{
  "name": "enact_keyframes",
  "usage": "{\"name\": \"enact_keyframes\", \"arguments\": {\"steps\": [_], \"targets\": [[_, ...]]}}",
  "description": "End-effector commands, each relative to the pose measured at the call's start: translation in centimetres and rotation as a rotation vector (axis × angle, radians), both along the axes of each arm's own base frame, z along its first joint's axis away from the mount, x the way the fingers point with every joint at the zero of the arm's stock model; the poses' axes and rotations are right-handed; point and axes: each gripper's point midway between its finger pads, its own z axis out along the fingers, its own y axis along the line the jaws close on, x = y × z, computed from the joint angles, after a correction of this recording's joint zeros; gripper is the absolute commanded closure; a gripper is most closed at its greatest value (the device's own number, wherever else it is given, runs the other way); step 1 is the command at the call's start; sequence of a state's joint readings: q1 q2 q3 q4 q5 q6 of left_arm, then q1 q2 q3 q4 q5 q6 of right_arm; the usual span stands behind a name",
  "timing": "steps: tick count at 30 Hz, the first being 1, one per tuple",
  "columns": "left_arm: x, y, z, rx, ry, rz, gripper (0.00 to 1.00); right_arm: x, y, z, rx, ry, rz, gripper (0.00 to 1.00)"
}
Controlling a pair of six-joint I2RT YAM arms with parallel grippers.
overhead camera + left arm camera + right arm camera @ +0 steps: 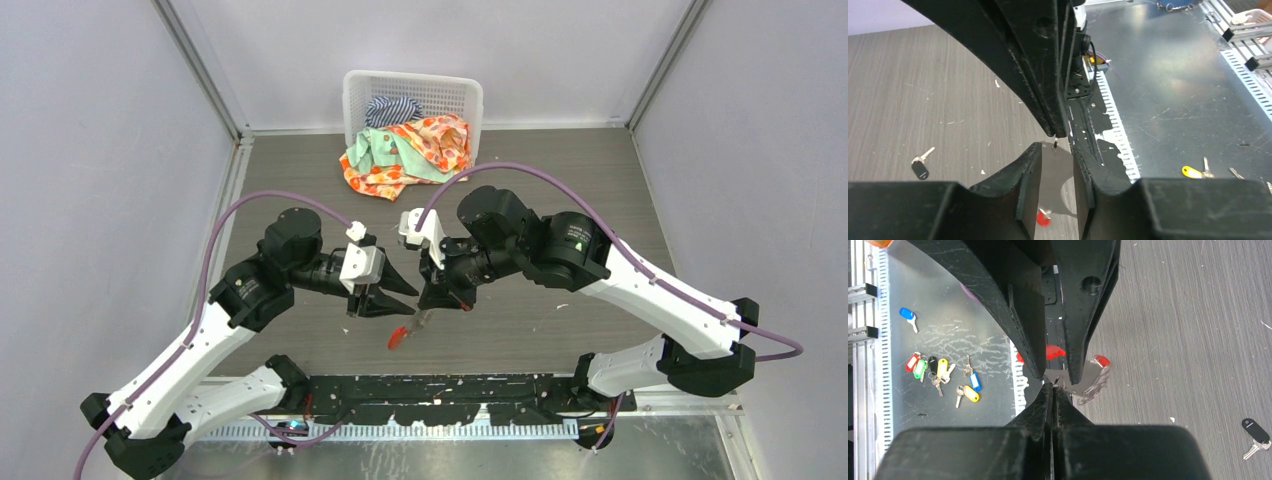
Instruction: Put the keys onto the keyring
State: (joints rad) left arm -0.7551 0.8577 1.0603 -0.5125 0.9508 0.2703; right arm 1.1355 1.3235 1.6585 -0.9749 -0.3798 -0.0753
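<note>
My right gripper (pixel 1054 386) is shut, its tips pinching a thin wire of the keyring (pixel 1094 384). The ring's silvery bunch and red tag hang blurred just beside the tips. My left gripper (pixel 1055 150) faces it tip to tip and is open, with nothing between its fingers. The red-headed key (pixel 1043 218) shows down in the gap, close to one finger's inner face. The black-headed key (pixel 920 167) lies alone on the wooden table. From above both grippers (pixel 414 301) (pixel 427 306) meet at the table's near middle, a red piece on a silver streak (pixel 398 338) below them.
A white basket (pixel 455 95) of clothes stands at the back, and a floral cloth (pixel 400 160) spills out in front of it. On the metal shelf by the arm bases lie several colour-tagged keys (pixel 940 372), a blue-tagged one (pixel 907 315) and a yellow-tagged one (pixel 1193 172).
</note>
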Motion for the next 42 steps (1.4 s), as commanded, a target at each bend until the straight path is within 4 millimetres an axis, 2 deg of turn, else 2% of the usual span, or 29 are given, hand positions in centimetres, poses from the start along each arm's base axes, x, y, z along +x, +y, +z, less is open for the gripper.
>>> {"name": "enact_keyframes", "arguments": {"steps": [1,4,15,22,27,31,38,40,41,42], "targets": [[-1.5,0.3,0.9,-0.02,-0.013,-0.071,0.71,-0.1,0.3,2.3,0.06,-0.024,-0.001,0.99],[-1.5,0.3,0.7,-0.015,-0.013,-0.074,0.74,-0.1,0.4,2.4,0.06,-0.023,0.0,0.99],[-1.5,-0.2,0.5,-0.016,0.042,-0.064,0.77,-0.1,1.0,2.4,0.053,-0.003,-0.011,0.99],[-1.2,-0.1,-0.1,-0.005,0.039,-0.042,0.99,0.0,1.2,2.9,0.066,0.002,-0.02,0.99],[-1.1,0.1,-0.7,0.012,0.032,-0.037,0.99,-0.3,1.3,3.9,0.103,0.009,-0.021,0.99],[-1.0,0.0,-0.3,0.008,0.027,-0.035,0.88,-0.4,1.3,3.8,0.101,0.015,-0.015,0.99],[-1.0,0.1,0.1,-0.001,0.017,-0.027,0.85,-0.6,1.2,3.5,0.094,0.02,-0.011,0.99],[-1.0,0.1,0.0,0.001,0.017,-0.021,0.88,-0.5,1.2,3.4,0.092,0.021,-0.012,0.99],[-0.9,0.1,0.0,0.001,0.015,-0.018,0.96,-0.6,1.2,3.4,0.092,0.022,-0.011,0.99],[-0.8,0.1,-0.1,0.002,0.012,-0.013,0.99,-0.6,1.2,3.5,0.093,0.023,-0.011,0.99]]}}
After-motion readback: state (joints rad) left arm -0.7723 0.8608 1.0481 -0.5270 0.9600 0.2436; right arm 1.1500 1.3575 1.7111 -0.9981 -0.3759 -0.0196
